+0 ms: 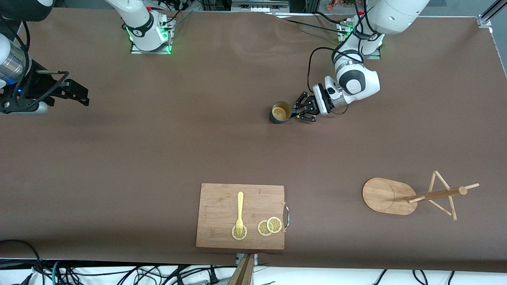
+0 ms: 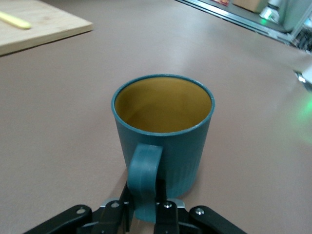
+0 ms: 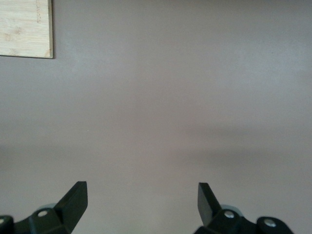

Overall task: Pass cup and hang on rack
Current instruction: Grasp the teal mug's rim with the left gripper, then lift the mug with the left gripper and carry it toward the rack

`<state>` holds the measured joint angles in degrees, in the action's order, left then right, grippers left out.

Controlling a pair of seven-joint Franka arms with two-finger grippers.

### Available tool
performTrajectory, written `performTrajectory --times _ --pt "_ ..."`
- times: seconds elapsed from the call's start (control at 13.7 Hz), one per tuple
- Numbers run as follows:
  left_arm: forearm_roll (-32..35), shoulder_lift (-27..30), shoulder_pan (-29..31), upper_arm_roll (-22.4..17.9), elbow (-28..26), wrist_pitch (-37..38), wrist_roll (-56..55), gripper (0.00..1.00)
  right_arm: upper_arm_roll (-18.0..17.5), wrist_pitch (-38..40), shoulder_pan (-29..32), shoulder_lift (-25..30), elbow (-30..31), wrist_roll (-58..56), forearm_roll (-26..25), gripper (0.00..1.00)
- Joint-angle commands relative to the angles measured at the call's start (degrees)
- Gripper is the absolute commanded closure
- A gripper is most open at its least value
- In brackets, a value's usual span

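The dark teal cup (image 1: 279, 112) with a yellow-tan inside stands upright on the brown table, toward the robots' bases. My left gripper (image 1: 298, 111) is low beside it, and in the left wrist view the left gripper (image 2: 145, 204) has its fingers shut on either side of the loop handle (image 2: 145, 170) of the cup (image 2: 163, 126). The wooden rack (image 1: 416, 196) stands on its oval base (image 1: 382, 196) nearer the front camera, at the left arm's end. My right gripper (image 1: 81, 95) waits open and empty over bare table at the right arm's end (image 3: 142, 195).
A bamboo cutting board (image 1: 240, 215) lies near the table's front edge with a yellow fork (image 1: 239, 213) and lemon slices (image 1: 270, 226) on it. Its corner shows in the left wrist view (image 2: 34, 24) and in the right wrist view (image 3: 24, 27).
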<state>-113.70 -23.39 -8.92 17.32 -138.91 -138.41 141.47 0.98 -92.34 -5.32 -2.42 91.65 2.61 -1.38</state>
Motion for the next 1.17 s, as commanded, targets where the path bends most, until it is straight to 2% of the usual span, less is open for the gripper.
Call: performTrajectory --times 0.0,0.22,0.37,0.44,0.51,0.66,0.88,0.95,1.1 --pt "1.80 2.82 1.70 0.35 0.30 0.06 -13.53 1.00 -0.54 0.75 0.14 0.04 -1.21 0.02 -0.20 0.00" --pt "9.34 8.25 6.18 0.17 0.22 3.31 -32.94 1.00 -0.20 0.75 0.23 -0.22 -1.21 -0.59 -0.29 0.00" --pt "21.00 12.38 10.31 -0.53 1.26 7.16 -49.97 1.00 -0.19 0.40 0.49 -0.31 -1.21 -0.68 -0.20 0.00" --pt "27.42 13.54 11.81 -2.36 2.66 10.67 -58.59 1.00 -0.19 0.75 0.32 -0.22 -1.21 -0.59 -0.20 0.00" --pt "32.44 13.63 12.26 -5.94 5.11 16.18 -67.02 1.00 -0.19 0.75 0.31 -0.22 -1.21 -0.68 -0.20 0.00" --pt "38.70 13.46 12.26 -13.76 10.73 27.70 -81.10 1.00 -0.19 0.75 0.31 -0.22 -1.21 -0.51 -0.20 0.00" --pt "42.42 12.76 13.14 -21.78 16.81 40.98 -99.14 1.00 -0.19 0.75 0.31 -0.22 -1.21 -0.59 -0.20 0.00" --pt "42.08 12.23 14.18 -23.45 17.70 44.07 -103.19 1.00 -0.19 0.75 0.31 -0.22 -1.21 -0.59 -0.20 0.00" --pt "41.20 10.83 18.30 -24.26 19.89 48.65 -111.45 1.00 -0.19 0.67 0.31 -0.13 -1.21 -0.33 -0.55 0.00"
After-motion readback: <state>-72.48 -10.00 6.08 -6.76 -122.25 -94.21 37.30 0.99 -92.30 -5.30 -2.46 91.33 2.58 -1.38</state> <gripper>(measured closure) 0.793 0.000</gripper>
